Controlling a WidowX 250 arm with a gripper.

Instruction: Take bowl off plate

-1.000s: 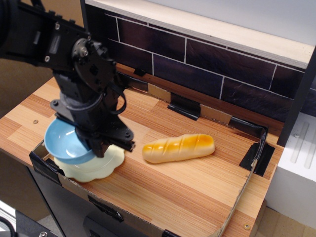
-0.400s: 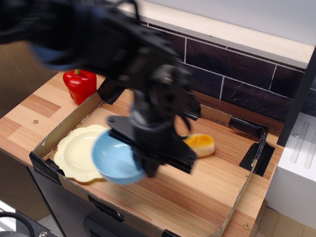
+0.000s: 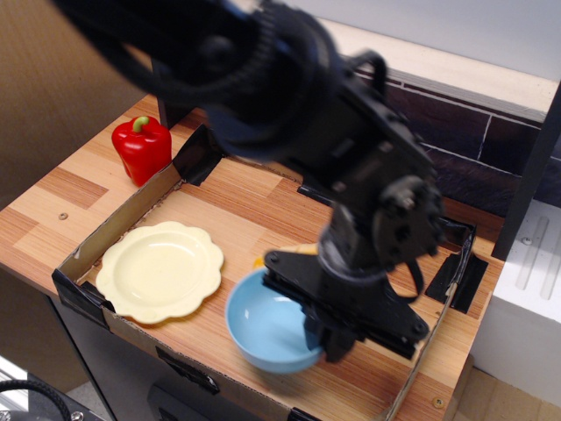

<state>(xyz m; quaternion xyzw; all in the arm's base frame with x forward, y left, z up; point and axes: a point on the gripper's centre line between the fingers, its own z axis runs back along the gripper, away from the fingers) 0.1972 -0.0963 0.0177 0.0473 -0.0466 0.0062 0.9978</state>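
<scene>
The gripper (image 3: 323, 338) is clamped on the right rim of the bowl (image 3: 268, 328), which sits low over the wooden board inside the cardboard tray (image 3: 81, 292). The plate (image 3: 159, 270) lies bare to its left, apart from it. A red pepper (image 3: 141, 147) stands outside the tray's far left corner.

Free room and obstacles. The plate (image 3: 159, 271) lies bare at near left, open from above. The bowl (image 3: 269, 326) sits right of it, apart, with a strip of bare wood between them. The gripper (image 3: 329, 338) and arm (image 3: 351, 193) crowd the bowl's right rim and block the near-right area. A low cardboard wall (image 3: 114, 230) fences the left side — beyond it stands a red pepper (image 3: 141, 146). Far centre wood lies open up to the tray's far cardboard wall.
</scene>
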